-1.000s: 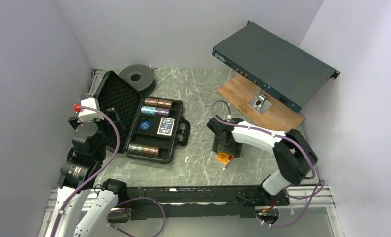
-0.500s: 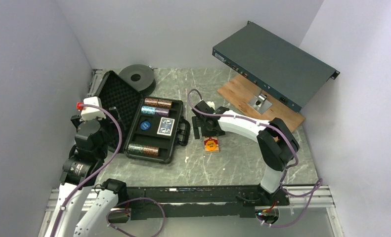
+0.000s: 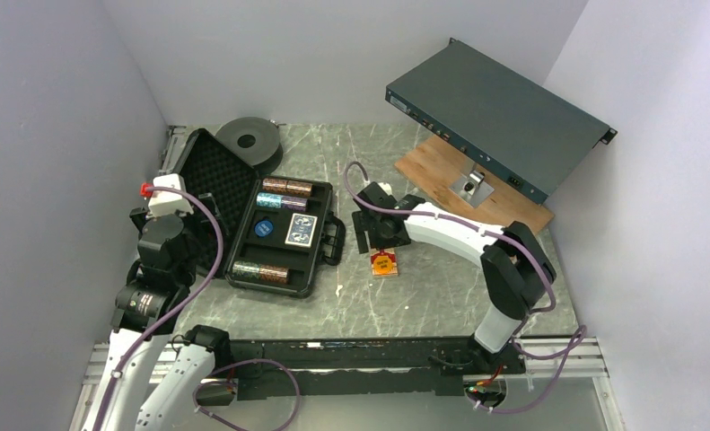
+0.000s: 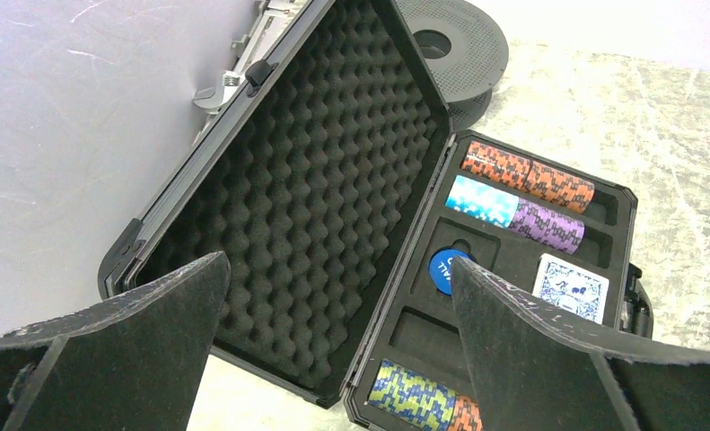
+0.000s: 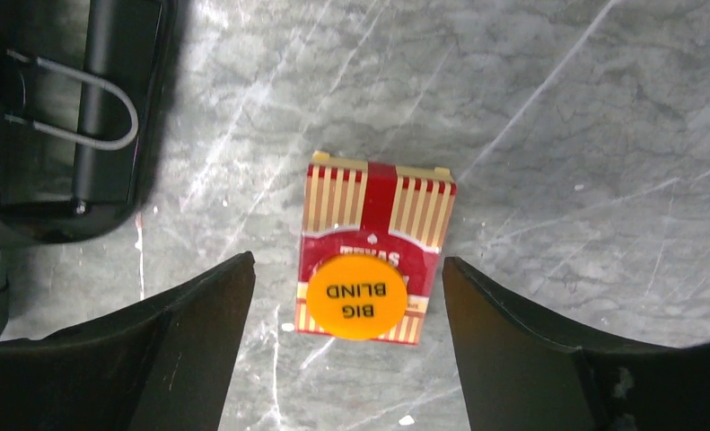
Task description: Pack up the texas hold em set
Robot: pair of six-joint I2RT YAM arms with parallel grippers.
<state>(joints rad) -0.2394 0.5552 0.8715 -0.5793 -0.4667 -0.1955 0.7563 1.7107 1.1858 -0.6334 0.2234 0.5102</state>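
Observation:
The black briefcase (image 3: pixel 319 208) lies open on the left, its foam lid (image 4: pixel 333 171) propped up. Its tray holds chip stacks: orange-brown (image 4: pixel 526 172), turquoise-purple (image 4: pixel 515 211) and green-blue (image 4: pixel 418 400), a blue button (image 4: pixel 441 269) and a blue card deck (image 4: pixel 571 285). A red card deck (image 5: pixel 378 238) lies on the table right of the case, with an orange "BIG BLIND" button (image 5: pixel 358 296) on it. My right gripper (image 5: pixel 346 265) is open and empty above this deck, also seen from above (image 3: pixel 378 241). My left gripper (image 4: pixel 337 269) is open and empty, by the case's near left corner.
The case handle (image 5: pixel 109 108) lies just left of the red deck. A black spool (image 3: pixel 252 136) stands behind the case. A large dark-grey metal box (image 3: pixel 499 106) tilts over a wooden board (image 3: pixel 504 211) at back right. Walls close in on the left, back and right.
My right gripper and the red deck moved left from the front middle of the table to beside the case handle. In the last half second the deck has lain still. My left arm has barely moved.

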